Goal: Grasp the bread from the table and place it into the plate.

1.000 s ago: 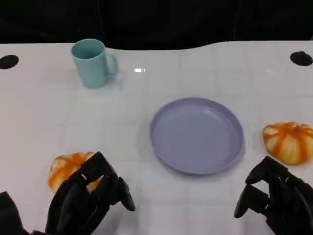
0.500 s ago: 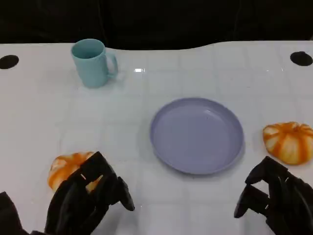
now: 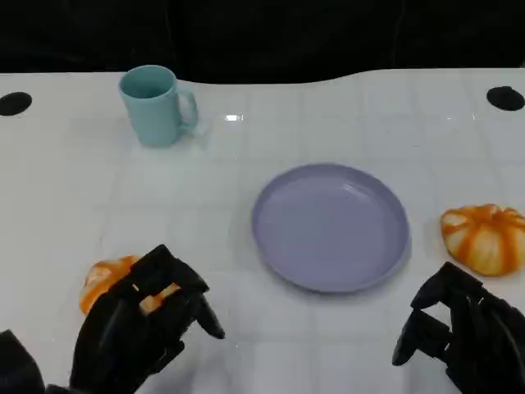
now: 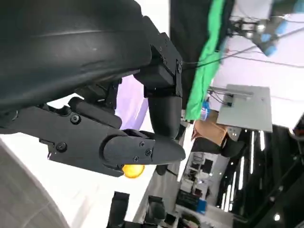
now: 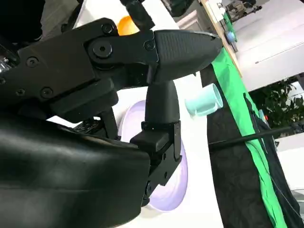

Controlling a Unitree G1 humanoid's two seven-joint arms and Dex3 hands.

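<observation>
Two orange-and-white breads lie on the white table. The left bread is partly covered by my left hand, whose nearly closed fingers arch over its near right side; a patch of bread shows between them and I see no grip. The right bread sits right of the lilac plate, which holds nothing. My right hand hovers near the table's front edge, just short of that bread, fingers loosely bent and holding nothing. The right wrist view shows the plate and a bread beyond the fingers.
A light blue mug stands at the back left, also seen in the right wrist view as the mug. Dark round holes mark the table's far corners. Bare tabletop lies between the plate and both hands.
My left hand has turned slightly over the left bread, hiding more of it. The right hand, plate, mug and right bread have not moved.
</observation>
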